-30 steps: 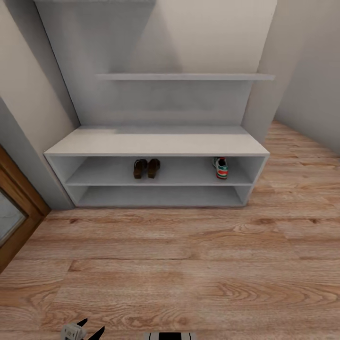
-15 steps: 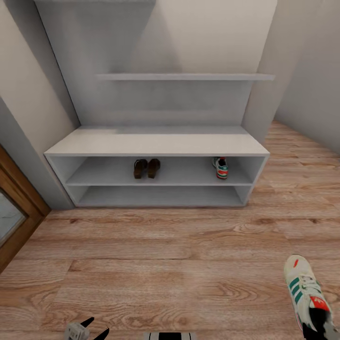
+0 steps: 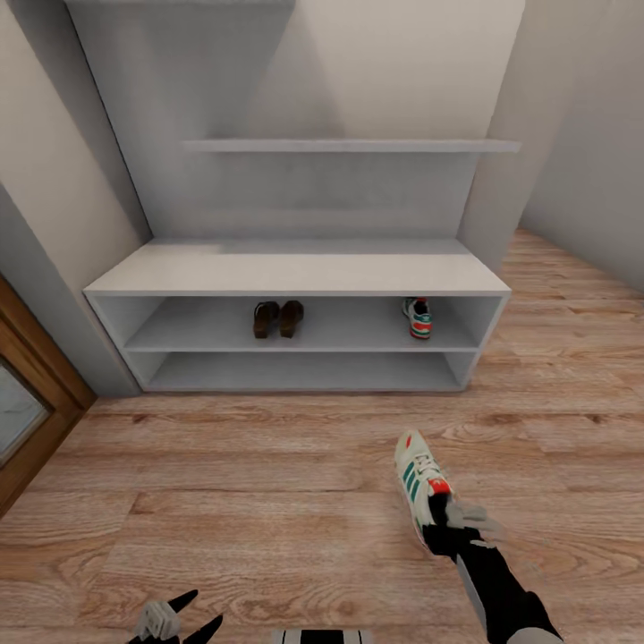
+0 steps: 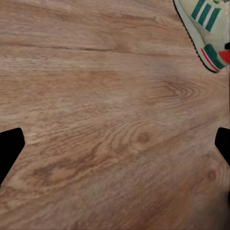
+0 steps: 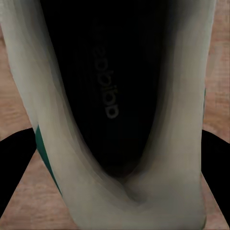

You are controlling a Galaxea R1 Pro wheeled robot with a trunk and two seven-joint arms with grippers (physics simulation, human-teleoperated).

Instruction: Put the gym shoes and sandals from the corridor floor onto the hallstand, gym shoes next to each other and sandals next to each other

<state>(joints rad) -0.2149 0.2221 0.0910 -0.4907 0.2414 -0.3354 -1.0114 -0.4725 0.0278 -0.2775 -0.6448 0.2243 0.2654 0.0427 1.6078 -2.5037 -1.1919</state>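
Observation:
The pale grey hallstand (image 3: 295, 268) stands ahead against the wall. On its upper open shelf the two brown sandals (image 3: 277, 318) sit side by side left of centre, and one gym shoe (image 3: 417, 317) sits at the right end. My right gripper (image 3: 444, 521) is shut on the heel of the second gym shoe (image 3: 418, 478), held toe-forward over the corridor floor (image 3: 268, 483); the right wrist view looks into this gym shoe's dark inside (image 5: 115, 96). My left gripper (image 3: 177, 619) hangs open low at the left over bare planks, with that held gym shoe (image 4: 207, 29) at its view's corner.
A wooden door frame (image 3: 27, 402) borders the floor on the left. A long wall shelf (image 3: 349, 145) hangs above the bench. Grey wall (image 3: 590, 179) closes in at the right. Open floor lies between me and the rack.
My right arm came into the head view from the lower right, carrying the gym shoe left and forward toward the rack. The left gripper shifted slightly.

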